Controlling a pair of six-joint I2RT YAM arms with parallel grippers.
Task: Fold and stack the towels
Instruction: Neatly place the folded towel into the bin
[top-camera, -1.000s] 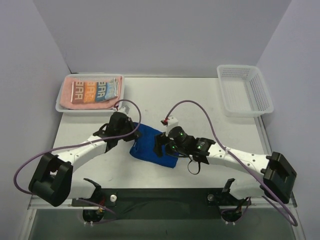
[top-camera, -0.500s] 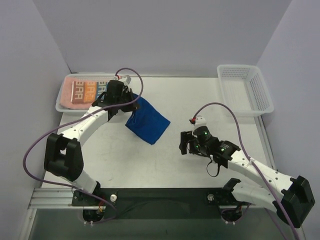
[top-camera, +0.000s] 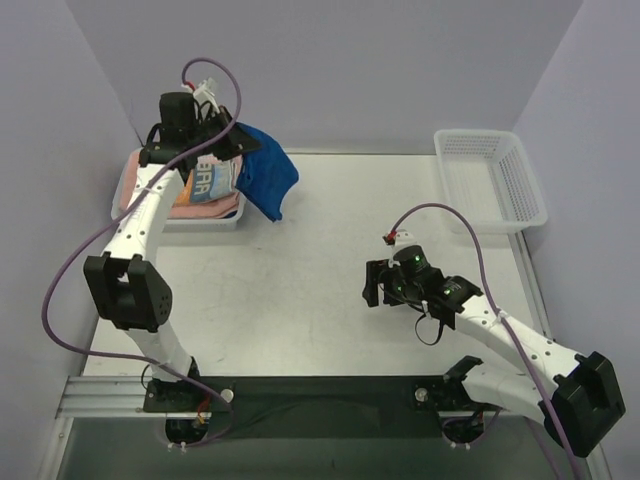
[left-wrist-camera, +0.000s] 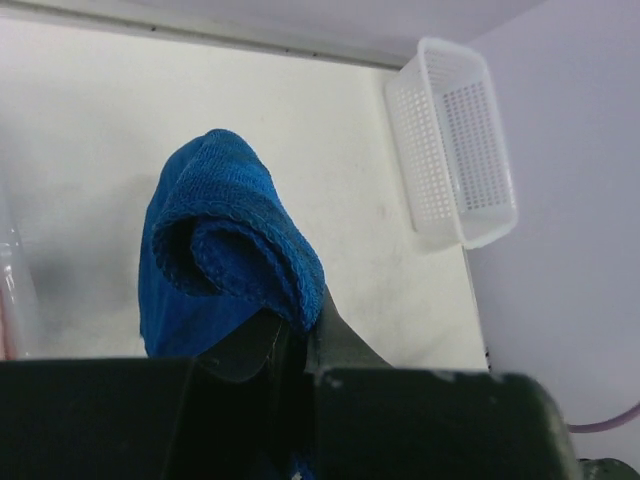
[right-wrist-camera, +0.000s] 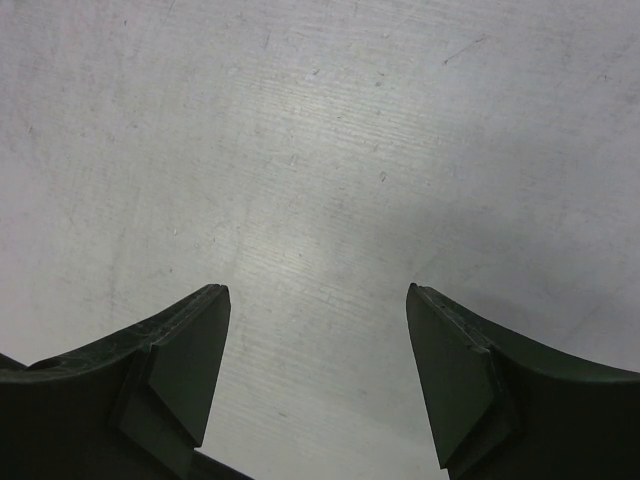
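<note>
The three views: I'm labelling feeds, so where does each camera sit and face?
Top: above, behind the arms, looking down at the table; both arms show.
Left wrist: on that arm, facing the blue towel in the left gripper.
Right wrist: looking down at table past the open right gripper.
Shared: top and left wrist show blue towel and empty basket.

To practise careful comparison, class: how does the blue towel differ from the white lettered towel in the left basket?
Colour: the blue towel is plain; the lettered towel is white with orange and blue print. Pose: the blue towel hangs in the air, pinched between the fingers of the left gripper; the lettered towel lies folded on the pink towel in the basket. Shared: both are soft cloths.
</note>
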